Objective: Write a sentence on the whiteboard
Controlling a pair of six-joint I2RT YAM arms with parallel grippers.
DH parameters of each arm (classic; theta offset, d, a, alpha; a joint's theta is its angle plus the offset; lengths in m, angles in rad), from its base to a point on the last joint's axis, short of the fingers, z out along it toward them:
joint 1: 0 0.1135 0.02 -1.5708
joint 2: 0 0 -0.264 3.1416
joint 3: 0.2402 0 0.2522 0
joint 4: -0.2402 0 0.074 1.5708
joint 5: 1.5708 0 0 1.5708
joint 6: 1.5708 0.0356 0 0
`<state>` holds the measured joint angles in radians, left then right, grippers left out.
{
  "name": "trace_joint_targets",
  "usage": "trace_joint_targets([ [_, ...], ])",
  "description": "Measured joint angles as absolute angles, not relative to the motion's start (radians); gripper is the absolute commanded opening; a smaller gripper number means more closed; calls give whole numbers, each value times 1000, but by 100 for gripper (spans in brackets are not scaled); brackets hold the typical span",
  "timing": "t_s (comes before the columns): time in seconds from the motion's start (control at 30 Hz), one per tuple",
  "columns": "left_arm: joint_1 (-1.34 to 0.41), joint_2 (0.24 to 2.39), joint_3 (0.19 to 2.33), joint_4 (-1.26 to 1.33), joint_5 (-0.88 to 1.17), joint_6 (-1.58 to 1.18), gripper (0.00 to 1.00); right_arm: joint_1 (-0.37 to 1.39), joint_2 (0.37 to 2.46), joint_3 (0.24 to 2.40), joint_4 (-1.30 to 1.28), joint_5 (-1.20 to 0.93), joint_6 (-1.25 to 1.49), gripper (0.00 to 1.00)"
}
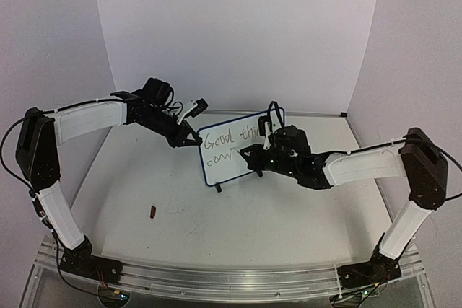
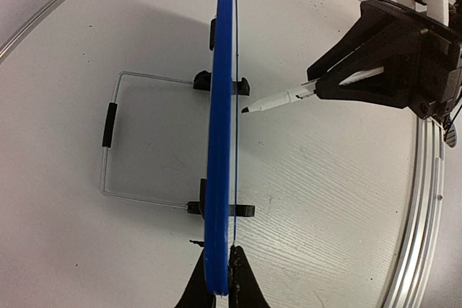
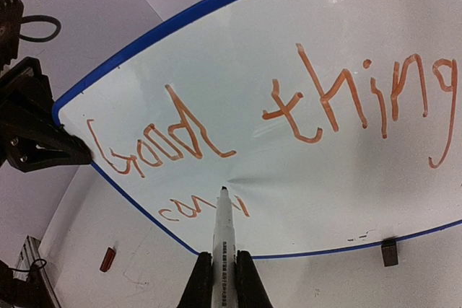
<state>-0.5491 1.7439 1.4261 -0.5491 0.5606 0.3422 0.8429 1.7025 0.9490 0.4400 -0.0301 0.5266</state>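
In the top view, the whiteboard (image 1: pixel 224 171) is standing mid-frame on the counter (image 1: pixel 216 236), the left tool (image 1: pixel 193 139) clamping its left edge. In the left wrist view, the marker (image 2: pixel 278 99) is hovering, tip just beside the board face; pushing hard is risking tipping the board on its wire stand (image 2: pixel 108 124). In the right wrist view, the right tool (image 3: pixel 222 273) is clamping the marker below the unfinished sentence (image 3: pixel 303 102); dragging is risking smears.

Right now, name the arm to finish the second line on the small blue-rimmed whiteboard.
Right: the right gripper holds the white marker, tip at the unfinished word; the left gripper clamps the whiteboard.
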Motion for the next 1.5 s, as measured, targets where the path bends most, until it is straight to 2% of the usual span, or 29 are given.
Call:
trace_joint_targets([
  [0.87, -551, 1744, 1427, -549, 558, 342, 0, 843, 1734, 973, 440, -23, 525, 0],
  [1.13, -551, 1744, 1427, -549, 557, 342, 0, 843, 1678, 902, 447, -18, 526, 0],
  [1.5, -551, 1744, 1427, -549, 557, 342, 0, 843, 1699, 914, 447, -5, 527, 0],
])
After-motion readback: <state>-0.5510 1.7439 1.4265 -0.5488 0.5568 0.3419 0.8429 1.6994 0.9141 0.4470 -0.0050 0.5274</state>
